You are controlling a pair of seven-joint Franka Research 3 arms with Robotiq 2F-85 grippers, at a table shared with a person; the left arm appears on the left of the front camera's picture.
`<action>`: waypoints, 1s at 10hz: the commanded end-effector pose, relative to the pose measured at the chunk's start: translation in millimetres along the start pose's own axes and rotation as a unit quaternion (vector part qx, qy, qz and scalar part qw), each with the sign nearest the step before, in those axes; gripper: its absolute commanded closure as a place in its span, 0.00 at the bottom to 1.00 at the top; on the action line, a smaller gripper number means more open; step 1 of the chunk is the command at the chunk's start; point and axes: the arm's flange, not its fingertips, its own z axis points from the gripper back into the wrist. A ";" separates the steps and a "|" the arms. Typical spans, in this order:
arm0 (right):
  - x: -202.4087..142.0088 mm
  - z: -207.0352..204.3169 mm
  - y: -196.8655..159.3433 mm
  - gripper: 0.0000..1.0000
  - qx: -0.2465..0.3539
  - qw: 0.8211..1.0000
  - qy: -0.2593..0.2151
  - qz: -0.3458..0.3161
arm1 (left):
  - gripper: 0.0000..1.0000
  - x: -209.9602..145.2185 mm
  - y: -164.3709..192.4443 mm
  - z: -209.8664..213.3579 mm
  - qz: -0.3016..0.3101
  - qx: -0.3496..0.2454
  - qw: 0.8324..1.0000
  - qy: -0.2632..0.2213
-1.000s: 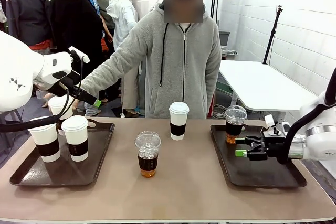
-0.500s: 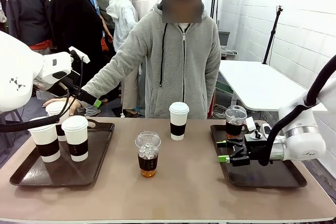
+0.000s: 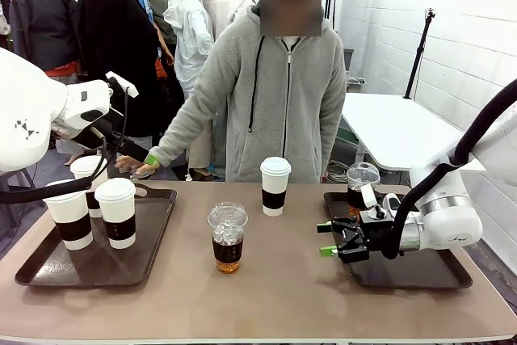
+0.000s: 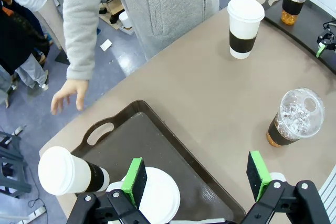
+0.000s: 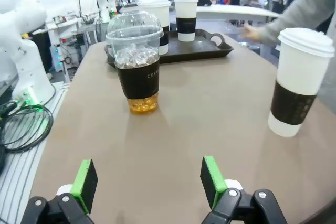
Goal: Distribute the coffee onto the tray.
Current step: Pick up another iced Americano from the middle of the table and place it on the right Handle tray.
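Three white lidded paper cups [image 3: 118, 212] stand on the left tray [image 3: 48, 268]. Another white cup [image 3: 275, 186] stands on the bare table in front of the person. A clear dome-lidded iced cup [image 3: 227, 237] sits mid-table, and a second iced cup [image 3: 362, 187] stands on the right tray [image 3: 420, 272]. My right gripper [image 3: 327, 238] is open and low over the table at that tray's left edge. It points at the middle iced cup [image 5: 137, 61], a short way off. My left gripper [image 4: 197, 178] hangs open high above the left tray [image 4: 152, 140].
The person stands at the far side, one hand [image 3: 129, 166] hovering behind the left tray close to my left gripper [image 3: 145, 157]. A white side table [image 3: 396, 131] stands at the back right. Bare tabletop lies between the trays.
My right gripper has moved left, off the right tray toward the middle iced cup, staying open. The person's hand has drawn back from the left tray's far cup.
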 end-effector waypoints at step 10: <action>6.2 -42.6 11.2 0.00 -0.016 1.000 -0.019 -0.002 | 0.00 1.2 2.0 0.0 0.002 0.000 1.000 0.003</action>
